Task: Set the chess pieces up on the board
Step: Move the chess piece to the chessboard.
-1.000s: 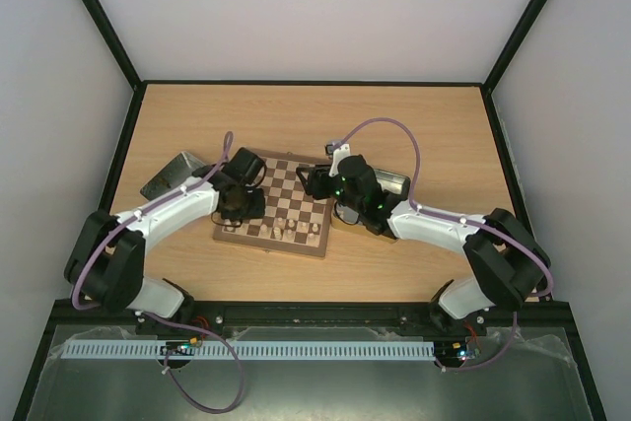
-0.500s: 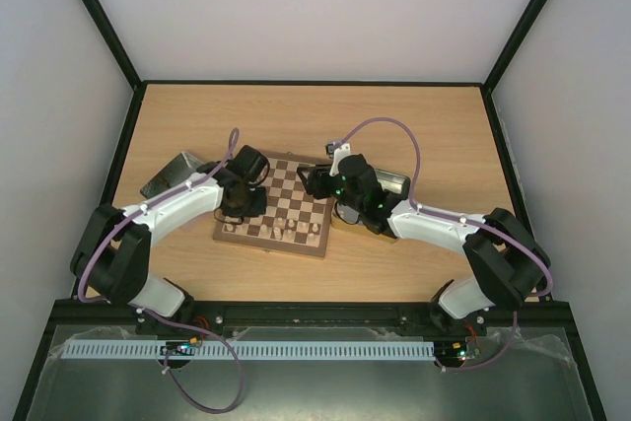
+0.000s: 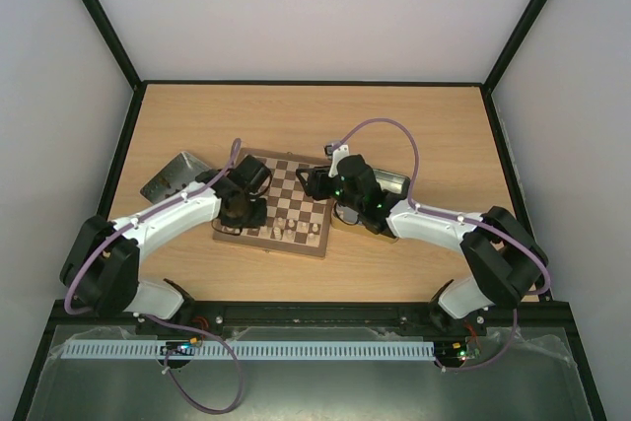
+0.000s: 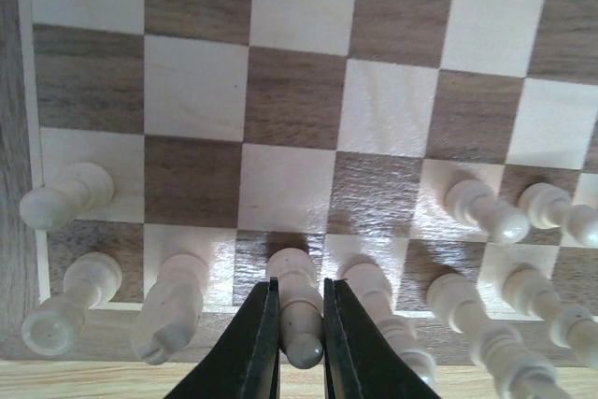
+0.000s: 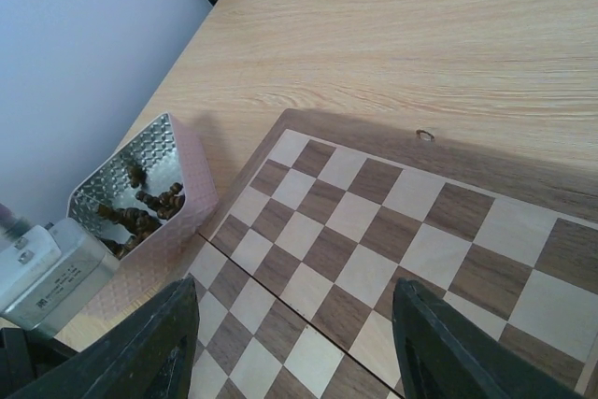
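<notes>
The left gripper point(image 4: 300, 285) has its jaws closed on a pale piece point(image 4: 304, 350) in the board's point(image 4: 299, 100) near edge row, hemmed in by neighbouring pieces point(image 4: 173, 301) on both sides, while the right gripper point(image 5: 294, 292) holds its jaws open above the board, and a tin point(image 5: 177, 221) of dark pieces point(image 5: 140, 212) sits on the worktop point(image 5: 392, 35) just off the board's left edge.

Board point(image 3: 288, 194): flat square wood, cream and brown checkers, mid-brown border; most squares bare.
Pale chess pieces point(image 4: 173, 304): beige turned wood, standing in two rows along the board's near edge; the outer row is fuller.
Gripped piece point(image 4: 301, 343): in that outer row, pinched by the left gripper point(image 4: 300, 287).
Dark chess pieces point(image 5: 140, 207): brown, heaped off the board, just beside one side.
</notes>
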You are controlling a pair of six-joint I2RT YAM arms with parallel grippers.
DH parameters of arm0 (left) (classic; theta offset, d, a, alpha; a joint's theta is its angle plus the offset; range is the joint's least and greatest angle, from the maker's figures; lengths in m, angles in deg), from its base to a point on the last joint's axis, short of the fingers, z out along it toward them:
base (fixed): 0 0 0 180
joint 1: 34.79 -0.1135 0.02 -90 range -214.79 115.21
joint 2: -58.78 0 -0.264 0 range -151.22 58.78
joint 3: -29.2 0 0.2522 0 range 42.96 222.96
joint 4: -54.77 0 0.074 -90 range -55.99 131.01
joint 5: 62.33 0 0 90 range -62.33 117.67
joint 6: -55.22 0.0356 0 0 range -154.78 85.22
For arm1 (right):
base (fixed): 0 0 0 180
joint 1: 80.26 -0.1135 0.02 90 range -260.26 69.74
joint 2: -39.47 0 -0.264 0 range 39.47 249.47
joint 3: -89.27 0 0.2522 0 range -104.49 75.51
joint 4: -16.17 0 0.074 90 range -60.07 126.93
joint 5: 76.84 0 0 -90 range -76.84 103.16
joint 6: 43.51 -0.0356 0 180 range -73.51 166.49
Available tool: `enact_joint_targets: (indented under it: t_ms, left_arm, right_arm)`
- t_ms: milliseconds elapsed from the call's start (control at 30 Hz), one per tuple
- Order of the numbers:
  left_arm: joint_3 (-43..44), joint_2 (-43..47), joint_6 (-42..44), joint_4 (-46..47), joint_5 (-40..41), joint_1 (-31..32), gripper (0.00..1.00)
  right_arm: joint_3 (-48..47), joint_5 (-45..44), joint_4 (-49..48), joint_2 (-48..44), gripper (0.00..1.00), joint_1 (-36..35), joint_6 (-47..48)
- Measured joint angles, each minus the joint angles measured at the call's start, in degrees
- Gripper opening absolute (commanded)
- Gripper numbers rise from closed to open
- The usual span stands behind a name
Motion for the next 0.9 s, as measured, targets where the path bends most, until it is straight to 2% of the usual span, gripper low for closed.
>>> enact_joint_targets:
  t_ms: [433, 700, 900]
  left_arm:
    - [-1.2, 0.0, -0.9, -0.4, 0.5, 0.1, 0.15]
    - [-1.5, 0.0, -1.2, -0.3, 0.2, 0.2, 0.28]
    - [-1.5, 0.0, -1.4, -0.5, 0.3, 0.2, 0.28]
  right_arm:
    - [0.0, 0.5, 0.0, 0.4, 0.56, 0.0, -0.3]
    - [0.0, 0.7, 0.1, 0.7, 0.57, 0.1, -1.1]
    - [-0.1, 0.8, 0.3, 0.7, 0.57, 0.4, -1.8]
